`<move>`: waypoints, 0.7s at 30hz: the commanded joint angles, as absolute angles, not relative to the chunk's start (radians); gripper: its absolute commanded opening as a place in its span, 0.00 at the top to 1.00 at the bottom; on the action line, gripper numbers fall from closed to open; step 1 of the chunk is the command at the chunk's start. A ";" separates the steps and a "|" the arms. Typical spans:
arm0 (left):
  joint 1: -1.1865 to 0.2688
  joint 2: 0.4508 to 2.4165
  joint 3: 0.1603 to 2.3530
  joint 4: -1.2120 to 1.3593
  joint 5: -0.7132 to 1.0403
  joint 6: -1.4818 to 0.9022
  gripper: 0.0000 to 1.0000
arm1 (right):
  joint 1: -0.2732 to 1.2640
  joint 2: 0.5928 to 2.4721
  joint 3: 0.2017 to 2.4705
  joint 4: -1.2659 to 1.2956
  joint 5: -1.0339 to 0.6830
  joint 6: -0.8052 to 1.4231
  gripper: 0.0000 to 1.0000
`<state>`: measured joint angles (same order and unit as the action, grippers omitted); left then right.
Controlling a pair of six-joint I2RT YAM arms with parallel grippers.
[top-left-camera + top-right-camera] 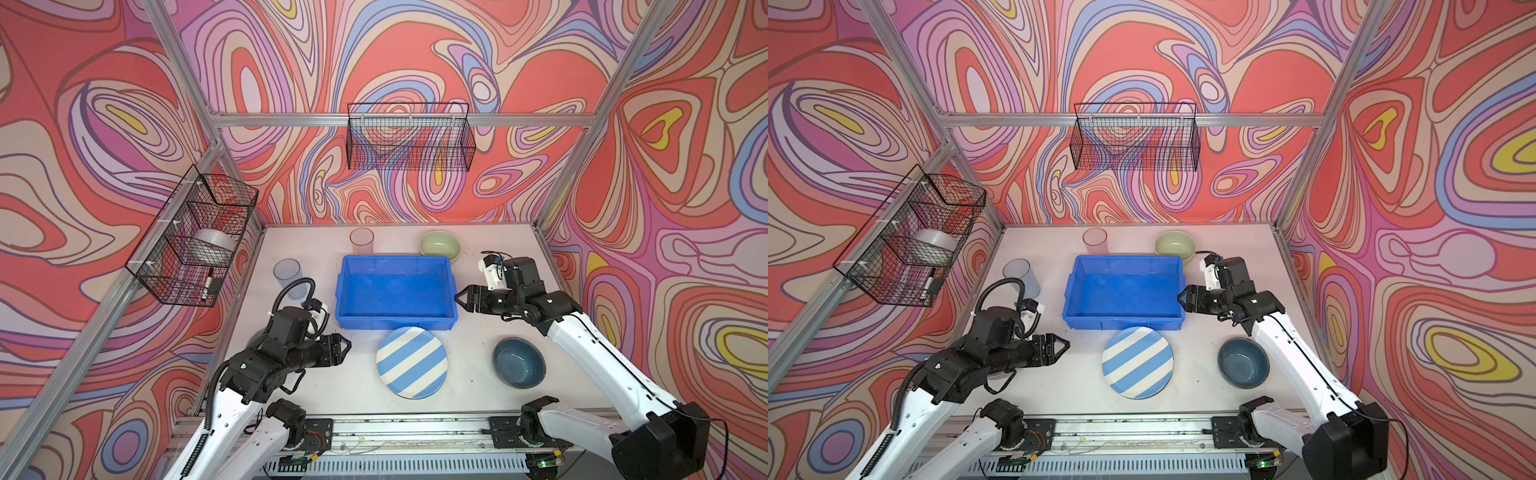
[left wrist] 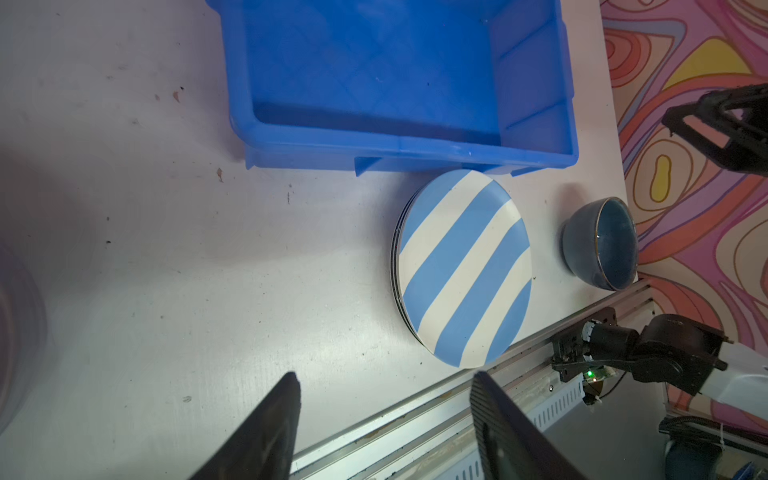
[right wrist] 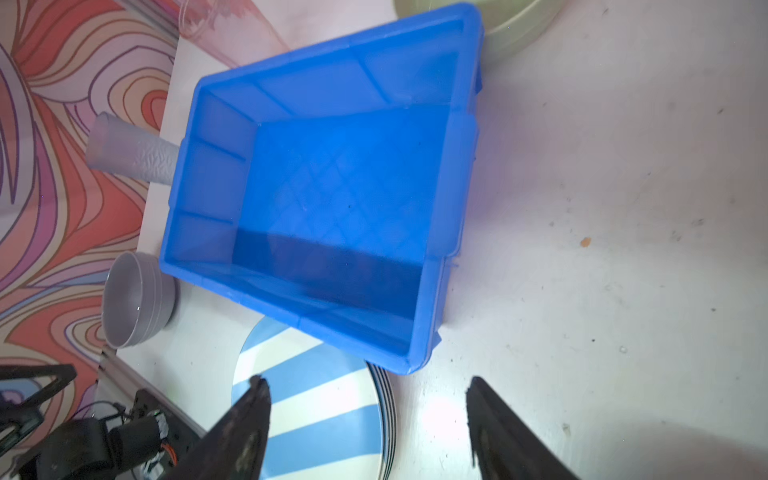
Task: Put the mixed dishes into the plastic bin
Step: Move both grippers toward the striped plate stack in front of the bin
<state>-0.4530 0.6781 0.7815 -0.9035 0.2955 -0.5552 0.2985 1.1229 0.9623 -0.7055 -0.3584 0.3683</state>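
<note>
The blue plastic bin point(image 1: 395, 321) point(image 1: 1121, 321) stands empty mid-table. A blue-and-white striped plate point(image 1: 411, 361) point(image 2: 463, 266) lies just in front of it, on another plate whose dark-lined rim point(image 3: 387, 399) peeks out. Around them stand a dark blue bowl point(image 1: 518, 362), a pale green bowl point(image 1: 439, 245), a pink tumbler point(image 1: 361, 241) and a clear blue tumbler point(image 1: 287, 276). A grey bowl point(image 3: 133, 299) shows in the right wrist view. My left gripper point(image 1: 345, 345) point(image 2: 385, 376) hangs open and empty left of the plate. My right gripper point(image 1: 458, 301) point(image 3: 366, 380) is open and empty by the bin's right end.
A black wire basket point(image 1: 195, 241) on the left wall holds a white tape roll point(image 1: 214, 245) and a marker point(image 1: 208, 284). Another wire basket point(image 1: 409, 139) hangs on the back wall. A metal rail point(image 1: 395, 428) runs along the table's front edge.
</note>
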 commanded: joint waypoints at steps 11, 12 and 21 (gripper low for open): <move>-0.774 0.895 0.671 -0.615 0.128 -0.716 0.45 | 0.343 1.102 0.784 -0.677 -0.553 0.408 0.33; -0.786 0.920 0.669 -0.600 0.120 -0.724 0.46 | 0.347 1.108 0.774 -0.667 -0.561 0.412 0.34; -0.799 1.011 0.626 -0.506 0.097 -0.739 0.59 | 0.387 1.166 0.708 -0.604 -0.602 0.429 0.52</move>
